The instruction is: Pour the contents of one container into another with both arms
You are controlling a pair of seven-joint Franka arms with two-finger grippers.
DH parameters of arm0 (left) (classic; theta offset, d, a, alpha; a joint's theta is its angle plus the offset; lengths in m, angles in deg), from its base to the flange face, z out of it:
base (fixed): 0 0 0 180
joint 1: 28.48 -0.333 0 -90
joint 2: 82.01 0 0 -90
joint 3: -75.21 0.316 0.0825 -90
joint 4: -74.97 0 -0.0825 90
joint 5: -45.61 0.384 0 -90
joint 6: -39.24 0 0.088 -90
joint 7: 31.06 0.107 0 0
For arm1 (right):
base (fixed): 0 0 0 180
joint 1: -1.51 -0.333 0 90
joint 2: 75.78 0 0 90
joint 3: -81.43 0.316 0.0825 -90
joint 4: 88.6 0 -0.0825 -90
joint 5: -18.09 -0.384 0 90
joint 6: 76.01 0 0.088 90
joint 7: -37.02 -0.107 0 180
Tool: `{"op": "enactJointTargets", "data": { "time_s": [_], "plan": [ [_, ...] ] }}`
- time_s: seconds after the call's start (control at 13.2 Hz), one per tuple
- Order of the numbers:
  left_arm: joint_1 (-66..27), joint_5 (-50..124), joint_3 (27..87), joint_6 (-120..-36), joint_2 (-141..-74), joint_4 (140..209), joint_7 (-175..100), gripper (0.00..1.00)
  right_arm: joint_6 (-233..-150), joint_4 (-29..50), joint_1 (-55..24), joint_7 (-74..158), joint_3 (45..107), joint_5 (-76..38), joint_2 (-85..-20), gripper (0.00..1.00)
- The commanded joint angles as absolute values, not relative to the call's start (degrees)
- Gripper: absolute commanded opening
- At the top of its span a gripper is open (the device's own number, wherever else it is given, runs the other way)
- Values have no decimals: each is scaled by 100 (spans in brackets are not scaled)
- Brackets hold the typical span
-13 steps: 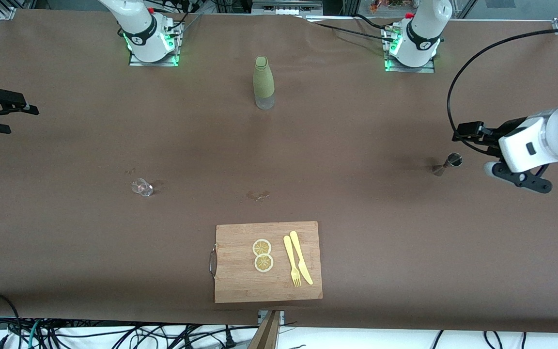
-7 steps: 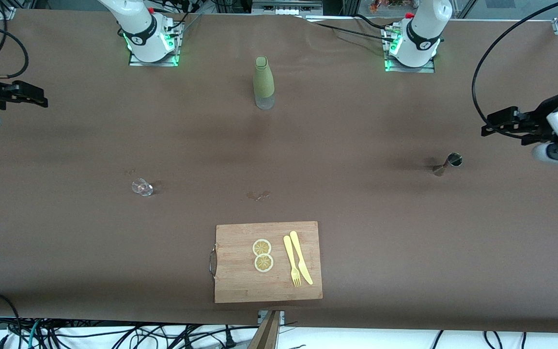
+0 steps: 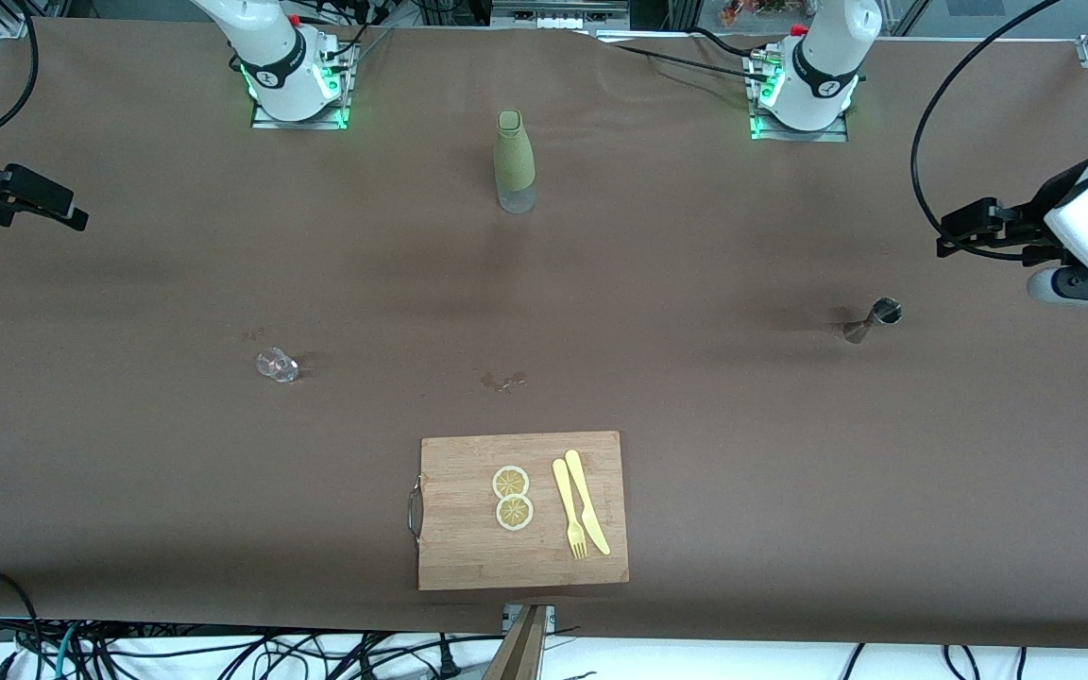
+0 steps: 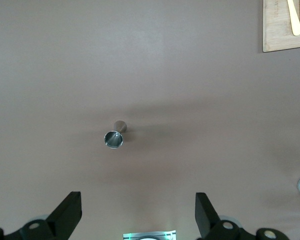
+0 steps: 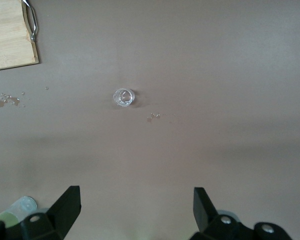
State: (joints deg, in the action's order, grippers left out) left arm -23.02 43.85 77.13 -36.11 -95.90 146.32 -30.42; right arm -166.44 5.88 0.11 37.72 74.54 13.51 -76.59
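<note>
Front view showed both arms drawn up high at the frame's two side edges, each over bare brown table (image 3: 695,453). The left gripper (image 3: 964,229) hung over the table's edge strip at the left arm's end, in the upper half of the frame. The right gripper (image 3: 51,203) hung at the right arm's end, at a like height in the frame.

Each wrist view showed its own claw spread wide, fingers well apart, holding and touching nothing: the left gripper at the bottom of its picture (image 4: 137,220), the right likewise (image 5: 135,210).

The metal jigger (image 3: 873,318) stood upright in the frame's middle band near the left arm's end, mouth up, and sat near the centre of the left wrist view (image 4: 113,138). The small glass (image 3: 277,365) stood in the same band toward the right arm's end, under the right wrist camera (image 5: 123,97). Whether either held liquid could not be told. A green bottle (image 3: 514,162) stood in the upper middle. A few wet spots (image 3: 504,381) lay just above the cutting board (image 3: 468,567) in the lower middle.

Both vessels standing alone and both claws free would fit arms about to come down for them, or arms lifted away once the vessels were set back. In my judgement, any pour here would call for gripping the jigger at its narrow waist, keeping it level in transit, holding the glass steady, and tipping slowly with the lip right over the small mouth.
</note>
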Motion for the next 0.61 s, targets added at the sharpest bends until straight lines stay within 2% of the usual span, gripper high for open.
{"op": "enactJointTargets", "data": {
  "time_s": [0.0,0.23,0.53],
  "plan": [
    [-2294,4553,7723,-3591,-9590,14590,-3080,100,-16759,808,-42,3711,7493,1553,-7746,100],
    [-2285,4553,7724,-3600,-9608,14589,-3071,100,-16628,711,-244,3737,7581,2002,-7657,100],
    [-2285,4544,7723,-3608,-9634,14581,-3080,100,-16628,711,-253,3737,7581,1968,-7649,100]
  ]
}}
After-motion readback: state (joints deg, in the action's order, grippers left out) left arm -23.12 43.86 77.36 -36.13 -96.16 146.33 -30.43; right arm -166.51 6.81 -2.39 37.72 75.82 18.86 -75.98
